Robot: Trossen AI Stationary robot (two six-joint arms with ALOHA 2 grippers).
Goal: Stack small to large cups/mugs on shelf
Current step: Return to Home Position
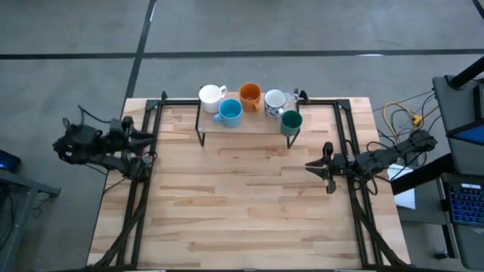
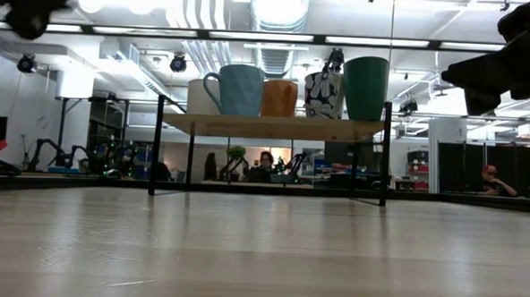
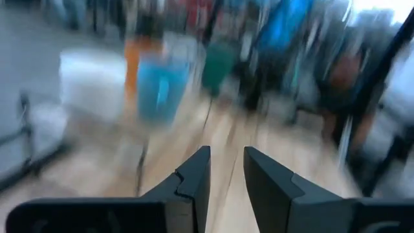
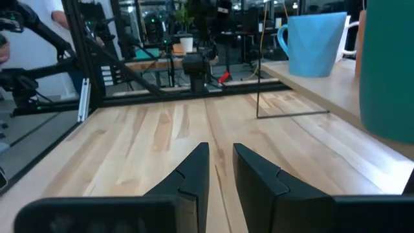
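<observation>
The shelf (image 1: 246, 125) stands at the middle of the table's far edge on thin black legs. Five mugs rest on it by their bases: white (image 1: 212, 95), light blue (image 1: 230, 112), orange (image 1: 250, 95), patterned (image 1: 274, 100) and dark teal-green (image 1: 291, 121), the last at the shelf's right near corner. My left gripper (image 1: 149, 147) hangs over the table's left edge, level with the shelf's front, its fingers (image 3: 194, 175) slightly apart with nothing between them. My right gripper (image 1: 310, 165) hovers near the right edge, just nearer than the teal-green cup (image 4: 388, 71), also slightly open and holding nothing.
Black frame rails (image 1: 136, 189) run along the table's left and right sides (image 1: 355, 196). Bare wooden tabletop (image 1: 242, 204) stretches between the arms and in front of the shelf. Cables (image 1: 401, 117) and equipment lie off the right edge. People sit in the room behind (image 2: 266, 164).
</observation>
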